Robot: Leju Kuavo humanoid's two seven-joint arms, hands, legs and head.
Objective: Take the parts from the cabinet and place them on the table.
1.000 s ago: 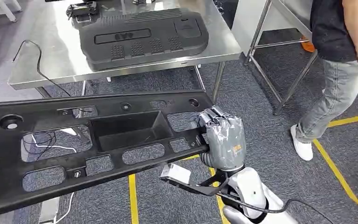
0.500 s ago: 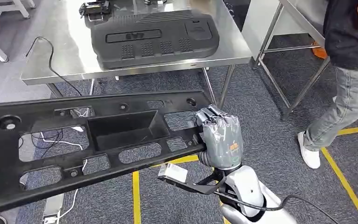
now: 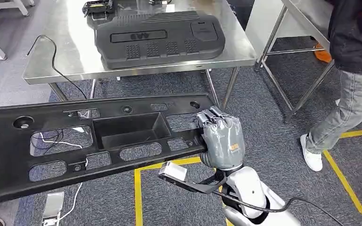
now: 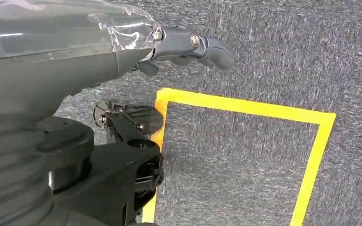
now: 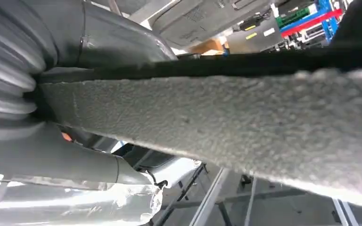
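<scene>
A long black plastic panel (image 3: 122,132) with several cut-outs and a rectangular pocket hangs level over the carpet, in front of the steel table (image 3: 66,61). My right hand (image 3: 222,139) grips its right end, fingers curled over the edge. In the right wrist view the panel's felt-lined underside (image 5: 245,122) crosses the picture, clamped in the right hand (image 5: 52,94). The panel's left end runs out of the head view. My left hand (image 4: 75,61) hangs over the floor and holds nothing, one dark finger stretched out.
A large black moulded cover (image 3: 160,37) lies on the table, with a small black part (image 3: 96,7) behind it and a cable (image 3: 52,56) trailing off the left side. A person (image 3: 353,70) stands at the right by another steel frame (image 3: 283,61). Yellow tape (image 3: 136,197) marks the carpet.
The camera has shifted, so the table now sits further right in the picture. My right hand keeps its hold on the panel. The person has stayed in place.
</scene>
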